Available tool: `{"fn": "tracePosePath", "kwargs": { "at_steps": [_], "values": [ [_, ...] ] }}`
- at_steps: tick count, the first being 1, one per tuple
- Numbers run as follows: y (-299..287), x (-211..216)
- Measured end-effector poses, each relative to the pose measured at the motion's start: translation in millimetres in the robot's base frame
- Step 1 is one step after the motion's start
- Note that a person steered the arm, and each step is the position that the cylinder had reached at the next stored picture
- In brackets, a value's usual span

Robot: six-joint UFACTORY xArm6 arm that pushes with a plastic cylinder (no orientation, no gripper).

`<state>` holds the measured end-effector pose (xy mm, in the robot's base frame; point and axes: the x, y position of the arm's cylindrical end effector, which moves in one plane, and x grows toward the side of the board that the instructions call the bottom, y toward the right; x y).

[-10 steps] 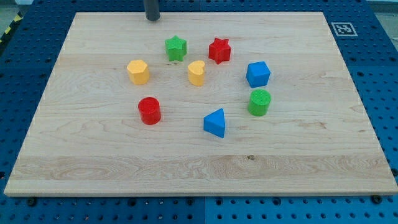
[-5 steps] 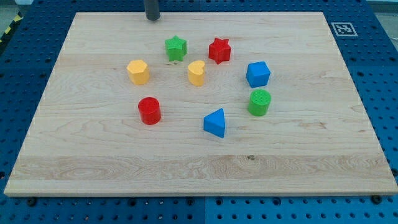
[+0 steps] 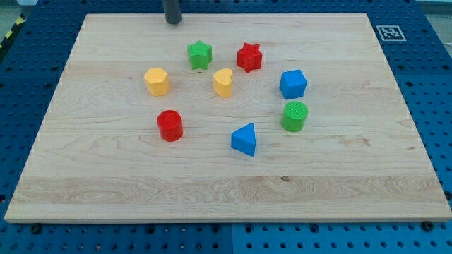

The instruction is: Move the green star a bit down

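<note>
The green star sits on the wooden board in its upper middle part. My tip rests near the board's top edge, up and to the left of the green star, with a clear gap between them. The red star lies to the right of the green star. A yellow heart-shaped block lies just below and right of the green star.
A yellow hexagonal block sits left of the heart. A red cylinder lies lower left. A blue triangle, a green cylinder and a blue cube-like block lie to the right. A marker tag is at the top right corner.
</note>
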<state>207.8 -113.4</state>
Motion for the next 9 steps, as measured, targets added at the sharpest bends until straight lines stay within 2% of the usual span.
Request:
{"fn": "tracePosePath", "kwargs": {
  "at_steps": [1, 2, 3, 4, 7, 9],
  "values": [
    [14.1, 0.0],
    [52.2, 8.9],
    [76.7, 38.9],
    [77.0, 64.0],
    [77.0, 93.0],
    [77.0, 97.3]
  ]
}}
